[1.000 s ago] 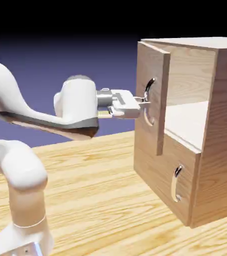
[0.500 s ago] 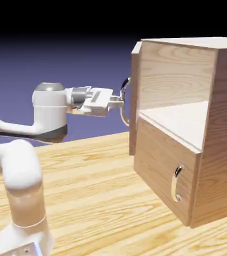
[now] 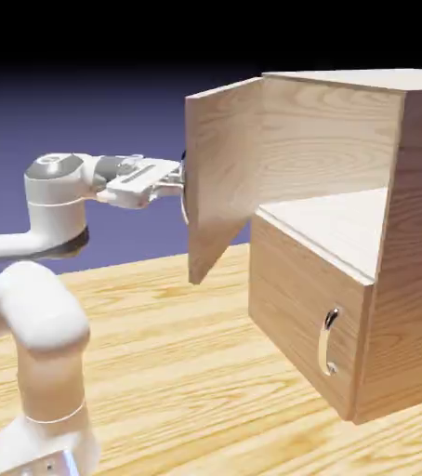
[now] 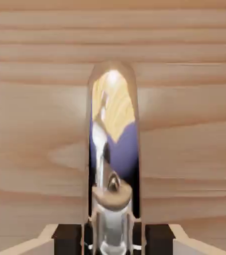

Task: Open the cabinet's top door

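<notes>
Now, going from the exterior view's left, the white jointed robot arm (image 3: 38, 316) is rising from the lower corner, folding back on itself and reaching level toward the right, its wrist standing upright. Its two-finger hand (image 3: 179, 178) is pointing sideways at the outer face of the tall light-wood top door (image 3: 222, 167) and is pinching the long curved silver handle (image 4: 114, 149); in the hand view that shiny bar is running up from between the dark finger tips (image 4: 67, 236), with wood grain filling the rest of the picture.

Next to the right, the door is standing upright, long axis vertical, hinged along the front corner of the boxy light-wood cabinet (image 3: 410, 251) on the pale wooden desk (image 3: 178, 372). It is swinging out leftward, its inner face turned to the camera and its free edge pointing away from the cabinet. A second ago it was only ajar, handle side toward the camera; since then it has swung much wider and the hand has drawn back leftward.

Farther right, the pale shelf (image 3: 345, 223) is lying exposed, and the shorter lower panel (image 3: 303, 325) with its small silver handle (image 3: 327, 342) is sitting flush.
</notes>
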